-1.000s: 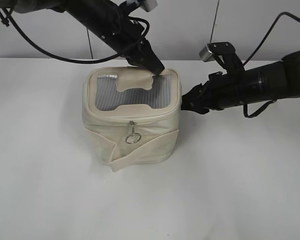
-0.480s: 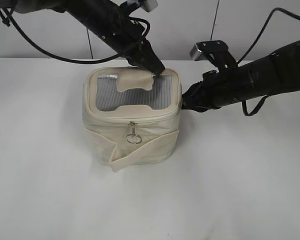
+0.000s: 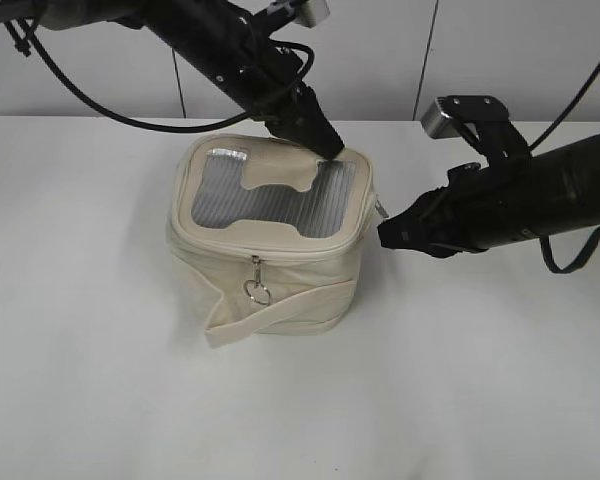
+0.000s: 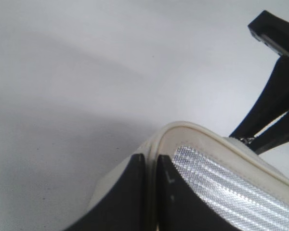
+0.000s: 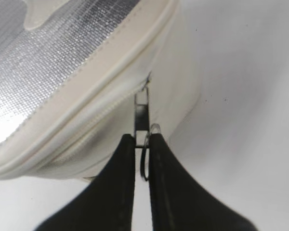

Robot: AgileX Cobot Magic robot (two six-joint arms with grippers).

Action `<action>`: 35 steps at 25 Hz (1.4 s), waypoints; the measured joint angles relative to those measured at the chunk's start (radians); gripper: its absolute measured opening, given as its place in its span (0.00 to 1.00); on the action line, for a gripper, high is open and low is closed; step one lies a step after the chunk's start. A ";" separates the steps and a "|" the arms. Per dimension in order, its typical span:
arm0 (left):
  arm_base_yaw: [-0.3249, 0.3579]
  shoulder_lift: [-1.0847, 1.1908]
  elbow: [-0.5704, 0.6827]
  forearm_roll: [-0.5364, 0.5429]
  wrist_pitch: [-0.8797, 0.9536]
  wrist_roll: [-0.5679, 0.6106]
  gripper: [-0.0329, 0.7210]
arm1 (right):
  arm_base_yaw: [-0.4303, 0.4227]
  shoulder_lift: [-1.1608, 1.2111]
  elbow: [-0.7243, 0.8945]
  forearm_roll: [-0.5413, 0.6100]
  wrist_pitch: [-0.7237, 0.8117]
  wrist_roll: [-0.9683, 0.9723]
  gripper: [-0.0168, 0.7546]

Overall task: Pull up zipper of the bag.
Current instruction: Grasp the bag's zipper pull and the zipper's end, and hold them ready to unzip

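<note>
On the white counter (image 3: 100,380), seen from the exterior view, the bag (image 3: 270,245) now sits tilted and turned, its lid tipped toward the camera where half a second ago it stood square. The right gripper (image 3: 388,232) has drawn back to the right, away from the bag's side, and a silver pull (image 3: 380,209) juts from the lid's right corner toward it. That suggests the pull is being towed along the zipper (image 3: 280,256), though the bag appears to be shifting with the tug. The left gripper (image 3: 327,143) presses down on the lid's far rim, as it did before. A second ring pull (image 3: 257,290) hangs free on the front face above the fabric strap (image 3: 270,315).

From the left wrist, the jaws stand pressed almost together with the cream rim of the lid between them, beside the ribbed silver-grey window (image 4: 221,178). The right arm (image 4: 274,106) shows dark beyond the bag.

From the right wrist, the jaws pinch the ring of the silver pull (image 5: 142,120), whose flat tab runs straight up to the zipper line under the lid's rim. The bag's cream fabric looks soft and puckers around the slider, so it will probably give under a harder pull.
</note>
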State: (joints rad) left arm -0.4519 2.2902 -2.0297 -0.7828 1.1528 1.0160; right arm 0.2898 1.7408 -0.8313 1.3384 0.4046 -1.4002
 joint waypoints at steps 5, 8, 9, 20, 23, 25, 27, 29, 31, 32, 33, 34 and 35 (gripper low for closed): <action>-0.007 0.000 0.000 -0.003 0.001 -0.065 0.08 | 0.000 -0.069 0.062 0.010 0.060 0.004 0.09; -0.005 0.000 0.000 0.011 -0.045 -0.122 0.08 | 0.009 -0.075 0.075 -0.012 0.132 0.004 0.04; -0.002 0.000 0.000 0.013 -0.063 -0.143 0.08 | 0.018 -0.075 0.080 -0.019 0.148 0.005 0.03; -0.029 0.000 0.000 0.040 -0.114 -0.226 0.08 | 0.253 -0.072 0.068 0.103 0.005 0.009 0.03; -0.045 0.000 0.000 0.052 -0.129 -0.237 0.08 | 0.319 -0.053 0.041 0.131 -0.073 0.009 0.03; -0.048 0.000 0.000 0.056 -0.134 -0.251 0.08 | 0.347 -0.030 0.012 0.147 -0.091 0.009 0.03; -0.049 0.000 0.000 0.057 -0.138 -0.265 0.08 | 0.359 -0.002 -0.021 0.158 -0.097 0.010 0.03; -0.049 0.000 0.000 0.061 -0.145 -0.279 0.08 | 0.366 0.022 -0.058 0.167 -0.097 0.011 0.03; -0.049 0.000 0.000 0.063 -0.158 -0.301 0.08 | 0.369 0.045 -0.088 0.178 -0.094 0.011 0.03; -0.049 0.000 0.000 0.065 -0.163 -0.310 0.08 | 0.369 0.053 -0.102 0.182 -0.091 0.011 0.03; -0.049 0.000 0.000 0.066 -0.167 -0.317 0.08 | 0.369 0.062 -0.114 0.183 -0.087 0.011 0.03; -0.049 0.000 0.000 0.068 -0.172 -0.322 0.08 | 0.369 0.069 -0.122 0.184 -0.082 0.011 0.03; -0.049 0.000 0.000 0.069 -0.175 -0.325 0.08 | 0.369 0.073 -0.130 0.185 -0.080 0.011 0.03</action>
State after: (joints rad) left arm -0.5005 2.2902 -2.0297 -0.7137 0.9780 0.6913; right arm 0.6584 1.8134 -0.9610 1.5235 0.3249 -1.3887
